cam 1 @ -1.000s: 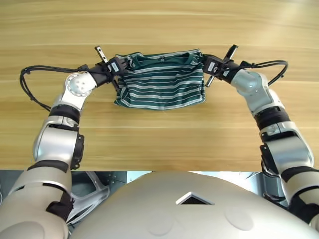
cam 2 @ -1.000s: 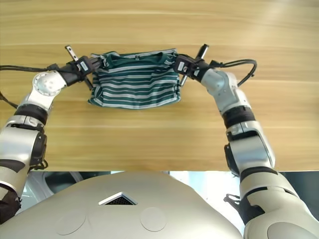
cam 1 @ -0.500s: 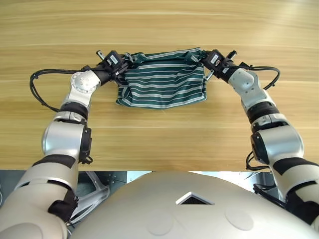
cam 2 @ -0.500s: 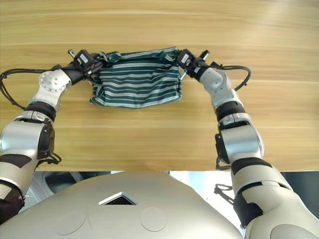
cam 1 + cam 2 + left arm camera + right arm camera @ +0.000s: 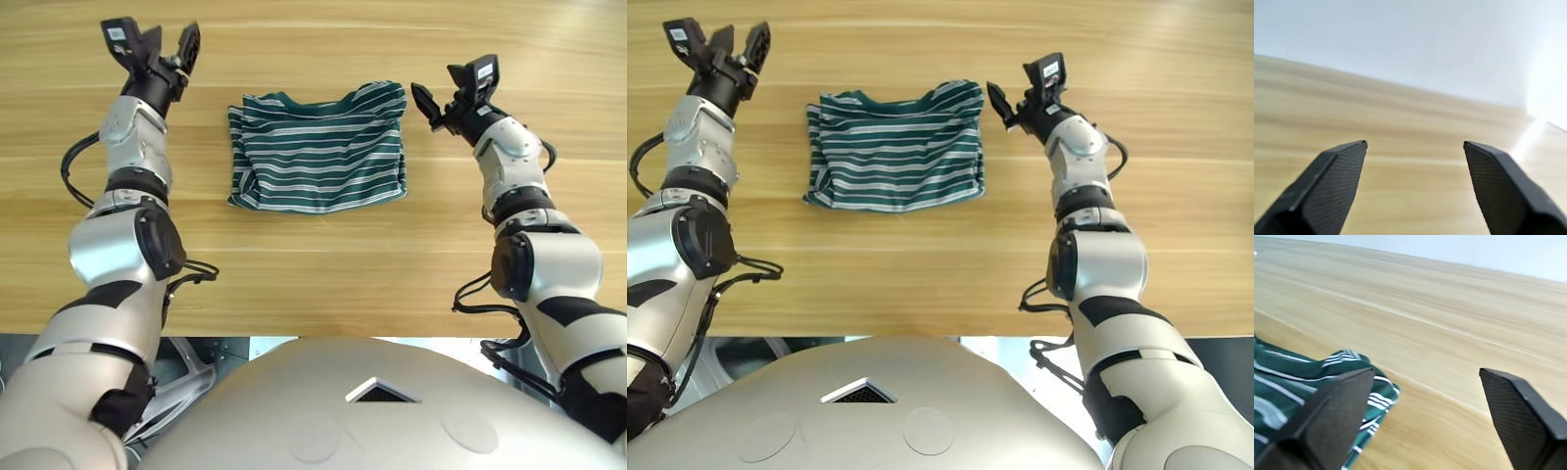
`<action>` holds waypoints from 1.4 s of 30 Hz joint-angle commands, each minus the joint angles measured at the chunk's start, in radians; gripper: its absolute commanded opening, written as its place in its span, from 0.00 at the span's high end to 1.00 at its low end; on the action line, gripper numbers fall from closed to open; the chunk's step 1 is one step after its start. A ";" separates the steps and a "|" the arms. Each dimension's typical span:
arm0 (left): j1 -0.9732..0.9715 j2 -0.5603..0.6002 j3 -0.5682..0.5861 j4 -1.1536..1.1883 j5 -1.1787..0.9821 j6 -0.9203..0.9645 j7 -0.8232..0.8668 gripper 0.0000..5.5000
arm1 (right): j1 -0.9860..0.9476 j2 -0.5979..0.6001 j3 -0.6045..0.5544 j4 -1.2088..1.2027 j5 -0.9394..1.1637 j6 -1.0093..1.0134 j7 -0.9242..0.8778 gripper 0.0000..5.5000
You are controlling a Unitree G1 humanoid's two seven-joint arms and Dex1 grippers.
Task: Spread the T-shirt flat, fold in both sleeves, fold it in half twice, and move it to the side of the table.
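Right pincer (image 5: 439,86) agape — T-shirt (image 5: 318,147) near

Light wooden table (image 5: 323,284), grain running side to side, faint seams between the planks. Even, soft light over the top. Pale, plain wall (image 5: 1400,39) beyond the far edge. Strong white glare (image 5: 1550,68) at one end of the wall, spilling onto the wood. Dark floor (image 5: 1225,348) below the near edge.
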 commanded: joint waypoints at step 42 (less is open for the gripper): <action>0.301 -0.047 -0.397 -0.236 0.209 -0.602 -0.276 0.99 | 0.743 -0.613 0.433 -1.468 0.131 -0.172 0.327 0.02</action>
